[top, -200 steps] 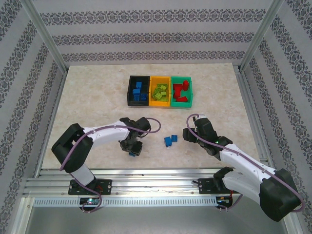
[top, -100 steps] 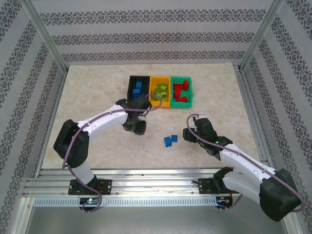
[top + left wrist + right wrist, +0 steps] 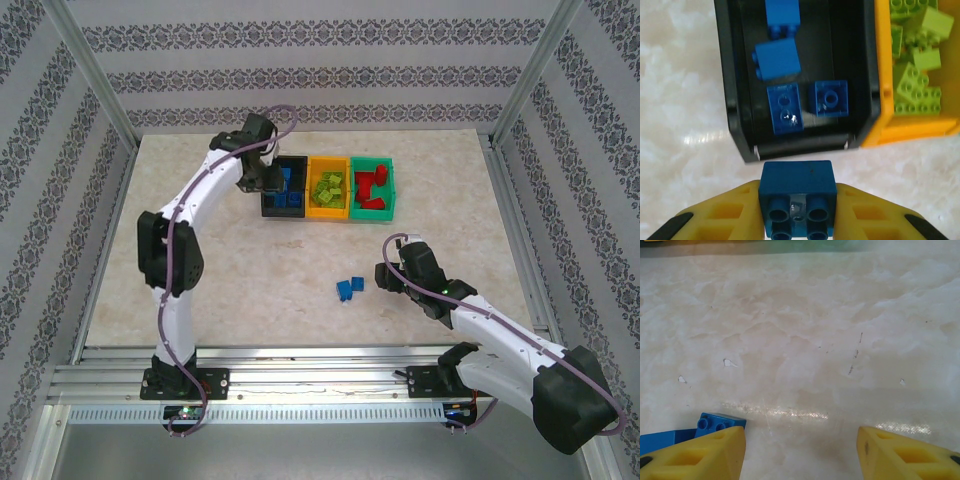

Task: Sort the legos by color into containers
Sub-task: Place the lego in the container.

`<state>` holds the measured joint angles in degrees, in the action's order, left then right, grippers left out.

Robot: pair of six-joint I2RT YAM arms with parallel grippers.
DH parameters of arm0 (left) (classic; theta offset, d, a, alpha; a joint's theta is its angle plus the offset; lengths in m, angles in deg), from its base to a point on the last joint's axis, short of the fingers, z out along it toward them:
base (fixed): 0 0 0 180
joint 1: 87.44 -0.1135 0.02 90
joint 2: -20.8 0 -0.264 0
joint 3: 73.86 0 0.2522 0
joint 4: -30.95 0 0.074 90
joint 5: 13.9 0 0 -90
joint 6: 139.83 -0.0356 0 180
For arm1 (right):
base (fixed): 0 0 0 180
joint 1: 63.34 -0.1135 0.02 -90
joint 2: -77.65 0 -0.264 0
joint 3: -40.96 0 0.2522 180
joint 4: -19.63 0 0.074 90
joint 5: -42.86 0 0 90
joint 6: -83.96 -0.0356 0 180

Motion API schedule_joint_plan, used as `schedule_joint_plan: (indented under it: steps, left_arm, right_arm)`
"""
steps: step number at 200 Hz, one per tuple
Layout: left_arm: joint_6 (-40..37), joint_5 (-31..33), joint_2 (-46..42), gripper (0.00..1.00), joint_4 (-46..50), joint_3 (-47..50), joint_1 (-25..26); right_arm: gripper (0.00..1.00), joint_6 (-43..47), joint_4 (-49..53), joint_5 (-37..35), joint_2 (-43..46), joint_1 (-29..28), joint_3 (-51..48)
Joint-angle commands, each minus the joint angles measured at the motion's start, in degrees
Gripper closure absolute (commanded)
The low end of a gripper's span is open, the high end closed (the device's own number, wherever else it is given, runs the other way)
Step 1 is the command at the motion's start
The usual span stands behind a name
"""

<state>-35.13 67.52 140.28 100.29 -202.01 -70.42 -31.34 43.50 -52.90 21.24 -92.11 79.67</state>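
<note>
you have one pale marbled surface [image 3: 200, 270], shut in on three sides by patterned walls [image 3: 300, 60], with metal frame posts [image 3: 95, 70] at the corners.

two arms work over it. the left arm [image 3: 190, 215] stretches far out to the bins. the right arm [image 3: 480, 320] lies low at the near right.

three containers stand in one row at the far middle, touching side by side: a black bin [image 3: 285, 211], an orange-yellow bin [image 3: 328, 213] and a green bin [image 3: 372, 213].

now the legos. the left jaws are closed tight on one held blue brick [image 3: 797, 182], its studs toward the wrist camera, just outside the black bin's end wall. inside that bin you can count four blue bricks [image 3: 784, 107], the farthest cut off by the frame edge. the lime green bricks [image 3: 328, 186] lie heaped in the orange-yellow bin, too overlapped to count. the red bricks [image 3: 372, 188] sit in the green bin, their number unclear.

two loose blue bricks [image 3: 347, 288] lie close together on the surface, well apart from the bins. the right jaws stand about half open, with nothing between them, just right of that pair.

nothing stands between the pair and the bins. you have wide bare surface left and right of the row.
</note>
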Motion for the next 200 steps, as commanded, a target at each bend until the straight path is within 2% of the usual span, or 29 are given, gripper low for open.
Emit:
schedule_joint_plan:
  steps: [1,26,51,88,96,134,171,200]
  left_arm:
    - [-1.25,-3.5,6.37,0.67,4.43,-8.7,-0.75]
    - [-0.45,-4.17,14.19,0.66,5.9,-20.48,-1.05]
    - [1.36,-4.39,20.3,0.59,6.36,-30.38,-1.37]
    - [3.32,-5.98,21.48,0.4,4.74,-32.84,-1.55]
    - [3.26,-6.44,20.82,0.39,4.44,-32.03,-1.55]
    - [1.56,-7.3,12.08,0.39,1.05,-20.02,-1.58]
    - [2.63,-10.66,-3.99,0.38,-12.01,5.75,-1.61]
    - [2.97,-13.91,-13.63,0.39,-16.84,20.25,-1.63]
  right_arm:
    - [0.39,0.83,-0.94,-0.06,-0.39,-0.86,-0.16]
    - [0.39,0.95,-0.86,0.26,-1.16,-0.84,0.24]
    - [0.39,0.88,-0.8,0.18,-0.96,-0.84,0.17]
    - [0.39,0.87,-0.73,0.22,-0.64,-0.84,-0.08]
    - [0.39,0.82,-0.79,0.14,-0.66,-0.84,0.0]
    - [0.39,0.87,-0.85,0.31,-1.24,-0.84,0.23]
    - [0.39,0.87,-0.81,1.49,-1.84,-0.82,0.52]
    - [0.39,1.28,-0.97,1.74,-2.49,-1.37,0.97]
